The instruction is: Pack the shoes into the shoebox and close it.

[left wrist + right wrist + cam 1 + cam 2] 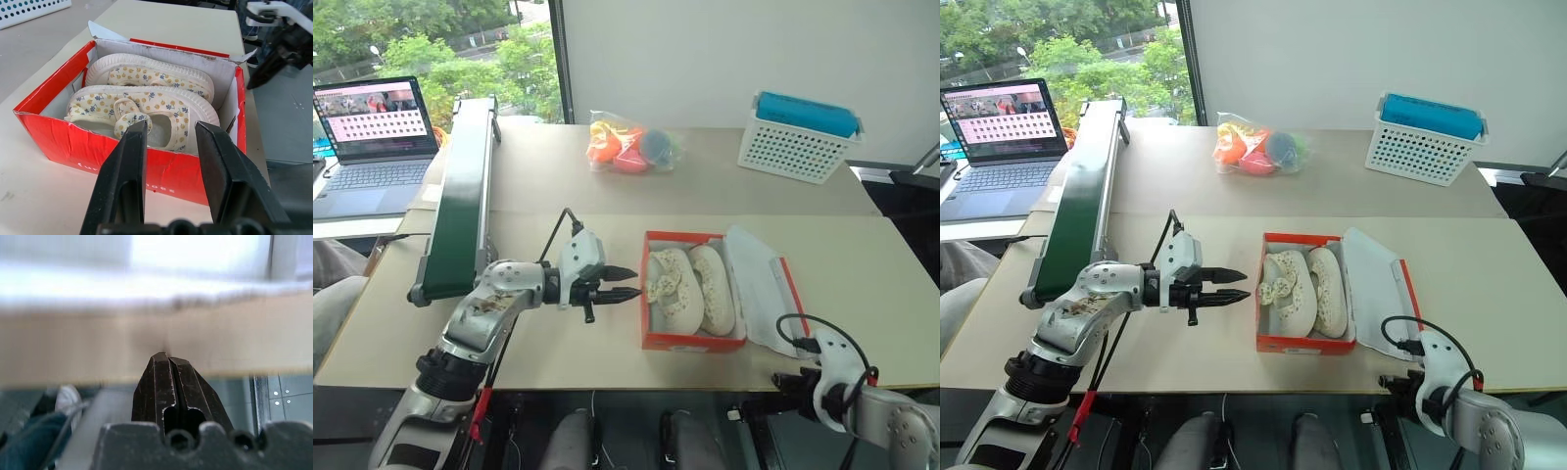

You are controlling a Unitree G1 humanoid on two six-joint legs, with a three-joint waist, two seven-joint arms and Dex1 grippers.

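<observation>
The orange-red shoebox [693,342] stands open in the middle of the table. Both cream-white shoes [675,286] lie side by side inside it, filling its white interior [146,93]. Its lid [759,289] slopes down to the right, white side up. My left gripper [634,282] hovers just left of the box and points at its side wall, open, with nothing between its black fingers [132,161]. My right gripper [164,355] is shut and empty. It hangs low at the table's front edge, right of the box [785,380].
A long green conveyor [465,186] runs along the table's left side, with a laptop [372,137] beyond it. A bag of colourful toys [631,145] and a white perforated basket [795,147] holding a blue item sit at the back.
</observation>
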